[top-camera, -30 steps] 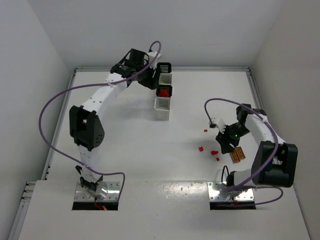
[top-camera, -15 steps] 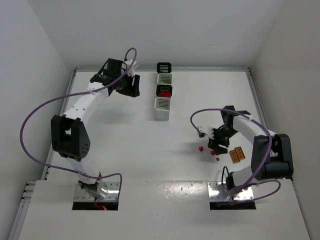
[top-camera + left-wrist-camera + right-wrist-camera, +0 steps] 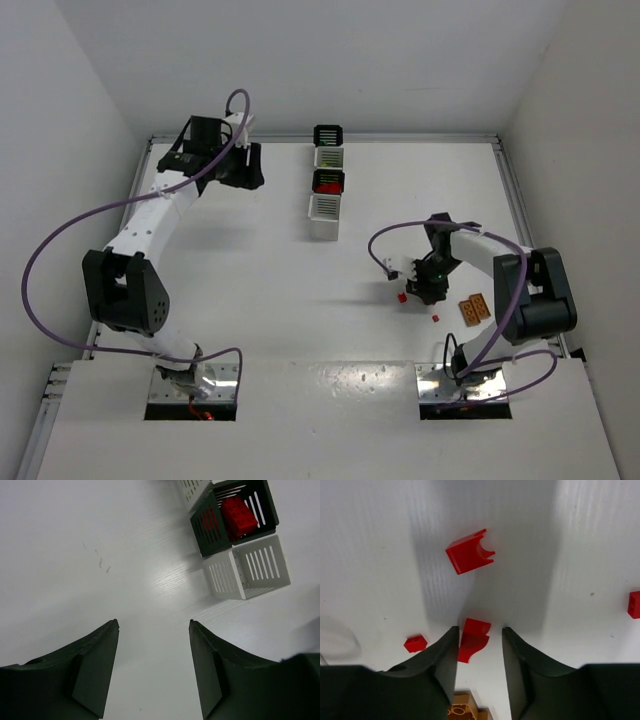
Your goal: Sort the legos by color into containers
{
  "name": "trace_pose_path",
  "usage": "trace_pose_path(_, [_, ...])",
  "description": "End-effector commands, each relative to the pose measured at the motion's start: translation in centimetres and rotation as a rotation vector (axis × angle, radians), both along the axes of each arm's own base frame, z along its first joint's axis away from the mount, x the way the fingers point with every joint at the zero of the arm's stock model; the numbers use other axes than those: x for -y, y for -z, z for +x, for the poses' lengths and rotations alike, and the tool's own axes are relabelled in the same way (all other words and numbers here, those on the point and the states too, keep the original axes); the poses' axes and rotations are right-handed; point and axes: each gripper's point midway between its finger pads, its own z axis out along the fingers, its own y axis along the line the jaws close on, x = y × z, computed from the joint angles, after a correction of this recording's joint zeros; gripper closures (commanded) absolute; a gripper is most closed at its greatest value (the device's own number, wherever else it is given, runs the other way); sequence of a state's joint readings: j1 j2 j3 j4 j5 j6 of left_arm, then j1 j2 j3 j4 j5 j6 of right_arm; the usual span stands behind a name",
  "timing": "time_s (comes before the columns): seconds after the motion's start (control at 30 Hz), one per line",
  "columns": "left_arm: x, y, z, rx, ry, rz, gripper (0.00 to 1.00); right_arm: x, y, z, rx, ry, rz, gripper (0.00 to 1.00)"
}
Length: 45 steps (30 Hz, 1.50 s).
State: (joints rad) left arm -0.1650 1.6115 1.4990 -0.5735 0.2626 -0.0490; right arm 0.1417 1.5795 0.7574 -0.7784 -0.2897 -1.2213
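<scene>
Several small red legos lie on the table at the right. One red lego (image 3: 472,637) sits between the fingers of my right gripper (image 3: 480,628), which is low over the table; it touches the left finger, with a gap to the right finger. More red legos (image 3: 469,554) (image 3: 415,643) lie just beyond. From above, my right gripper (image 3: 420,287) is beside a red lego (image 3: 402,297). The containers (image 3: 326,181) stand in a row at the back centre; one black bin (image 3: 232,517) holds red legos. My left gripper (image 3: 154,622) is open and empty, left of the bins (image 3: 245,166).
Two orange studded plates (image 3: 474,308) lie just right of my right gripper, one edge showing under it (image 3: 462,712). A lone red brick (image 3: 435,317) lies nearer the front. A white bin (image 3: 247,567) stands next to the black one. Walls enclose the table on three sides.
My left arm has swung left, away from the bins. My right gripper moved left over the red legos and its jaws have narrowed around one.
</scene>
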Motion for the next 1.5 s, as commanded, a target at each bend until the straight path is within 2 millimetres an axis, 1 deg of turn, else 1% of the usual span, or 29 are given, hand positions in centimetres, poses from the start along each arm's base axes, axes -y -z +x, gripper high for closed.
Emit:
trace_pose_path(0.0, [-1.3, -1.0, -0.1, 0.032, -0.042, -0.024, 0.36, 0.0, 1.1, -0.1, -0.009, -0.023, -0.026, 0.62])
trace_pose_path(0.07, [-1.3, -1.6, 0.0, 0.051, -0.042, -0.027, 0.36, 0.0, 0.8, 0.4, 0.005, -0.023, -0.024, 0.74])
trace_pose_path(0.13, [-1.7, -0.6, -0.3, 0.022, -0.058, -0.031, 0.36, -0.1, 0.7, 1.1, 0.014, -0.023, -0.022, 0.85])
trace_pose_path(0.17, [-1.7, -1.2, -0.3, 0.044, -0.058, -0.034, 0.36, -0.8, -0.1, 2.0, 0.03, -0.013, 0.006, 0.88])
trace_pose_path(0.2, [-1.9, -0.3, -0.6, 0.023, -0.065, -0.025, 0.36, -1.4, -0.6, 2.6, 0.039, -0.013, 0.021, 0.89])
trace_pose_path(0.23, [-1.9, -0.7, -0.7, 0.037, -0.072, -0.035, 0.36, -1.8, -1.1, 3.1, 0.033, 0.011, 0.038, 0.91])
trace_pose_path(0.3, [-1.9, -0.8, -1.2, 0.047, -0.071, -0.037, 0.36, -3.9, -4.1, 5.9, 0.062, 0.053, 0.133, 0.91])
trace_pose_path(0.33, [-2.1, -0.1, -1.4, 0.042, -0.079, -0.031, 0.36, -5.1, -5.2, 6.9, 0.067, 0.069, 0.174, 0.92])
trace_pose_path(0.37, [-2.1, -0.1, -1.5, 0.05, -0.079, -0.032, 0.36, -7.2, -8.1, 9.6, 0.096, 0.126, 0.274, 0.92])
trace_pose_path(0.4, [-2.4, 1.1, -2.1, 0.025, -0.086, -0.022, 0.36, -8.7, -9.6, 10.8, 0.108, 0.141, 0.326, 0.94])
trace_pose_path(0.43, [-2.4, 1.1, -2.3, 0.033, -0.086, -0.023, 0.36, -11.0, -13.2, 12.9, 0.126, 0.192, 0.431, 0.95])
trace_pose_path(0.47, [-2.4, 1.8, -2.6, 0.018, -0.086, -0.021, 0.36, -11.9, -14.7, 14.4, 0.143, 0.228, 0.479, 0.95])
trace_pose_path(0.5, [-2.3, 2.2, -3.3, 0.022, -0.07, -0.023, 0.36, -15.6, -18.4, 19.4, 0.212, 0.305, 0.625, 0.95])
trace_pose_path(0.53, [-2.3, 2.8, -3.6, 0.009, -0.07, -0.021, 0.36, -15.8, -19.7, 20.1, 0.244, 0.296, 0.641, 0.95])
trace_pose_path(0.57, [-2.2, 2.4, -3.9, 0.028, -0.052, -0.025, 0.36, -17.1, -20.7, 21.0, 0.209, 0.387, 0.685, 0.96])
trace_pose_path(0.6, [-2.2, 2.4, -4.0, 0.04, -0.051, -0.027, 0.36, -17.9, -22.3, 23.4, 0.266, 0.41, 0.747, 0.96])
trace_pose_path(0.63, [-2.2, 3.3, -4.5, 0.028, -0.051, -0.025, 0.35, -19.0, -22.6, 24.9, 0.258, 0.441, 0.781, 0.96])
trace_pose_path(0.67, [-2.3, 3.4, -4.7, 0.032, -0.051, -0.026, 0.35, -19.7, -22.9, 25.7, 0.197, 0.539, 0.821, 0.97])
trace_pose_path(0.7, [-2.3, 3.4, -5.0, 0.034, -0.051, -0.026, 0.35, -21.1, -23.3, 27.4, 0.202, 0.554, 0.871, 0.97])
trace_pose_path(0.73, [-2.3, 3.9, -5.2, 0.022, -0.052, -0.024, 0.35, -21.6, -24.7, 27.8, 0.194, 0.575, 0.914, 0.97])
trace_pose_path(0.77, [-2.3, 3.9, -5.2, 0.022, -0.052, -0.024, 0.35, -22.6, -23.4, 28.3, 0.115, 0.64, 0.927, 0.97])
trace_pose_path(0.83, [-2.5, 4.3, -5.4, 0.012, -0.059, -0.017, 0.35, -24.5, -23.7, 29.4, 0.118, 0.642, 0.967, 0.99])
trace_pose_path(0.97, [-2.5, 4.0, -5.4, 0.021, -0.059, -0.019, 0.35, -27.2, -21.3, 30.7, 0.126, 0.665, 0.931, 0.99])
trace_pose_path(1.03, [-2.5, 4.0, -5.4, 0.021, -0.059, -0.019, 0.35, -27.3, -19.9, 31.6, 0.163, 0.688, 0.895, 0.99])
trace_pose_path(1.1, [-2.5, 4.3, -5.4, 0.012, -0.059, -0.017, 0.35, -27.4, -19.4, 32.3, 0.211, 0.696, 0.871, 0.99])
trace_pose_path(1.2, [-2.4, 4.6, -5.1, 0.009, -0.064, -0.024, 0.35, -27.5, -18.1, 32.1, 0.216, 0.693, 0.83, 0.99])
trace_pose_path(1.27, [-2.3, 4.5, -4.9, 0.006, -0.057, -0.029, 0.35, -27.2, -17.8, 32.1, 0.225, 0.694, 0.816, 0.95])
trace_pose_path(1.3, [-2.2, 4.0, -4.7, 0.018, -0.057, -0.031, 0.35, -27.0, -17.3, 32.2, 0.24, 0.689, 0.799, 0.91])
trace_pose_path(1.47, [-1.0, 2.7, -4.0, 0.06, -0.029, -0.018, 0.35, -26.6, -16.1, 32.3, 0.264, 0.718, 0.753, 0.91])
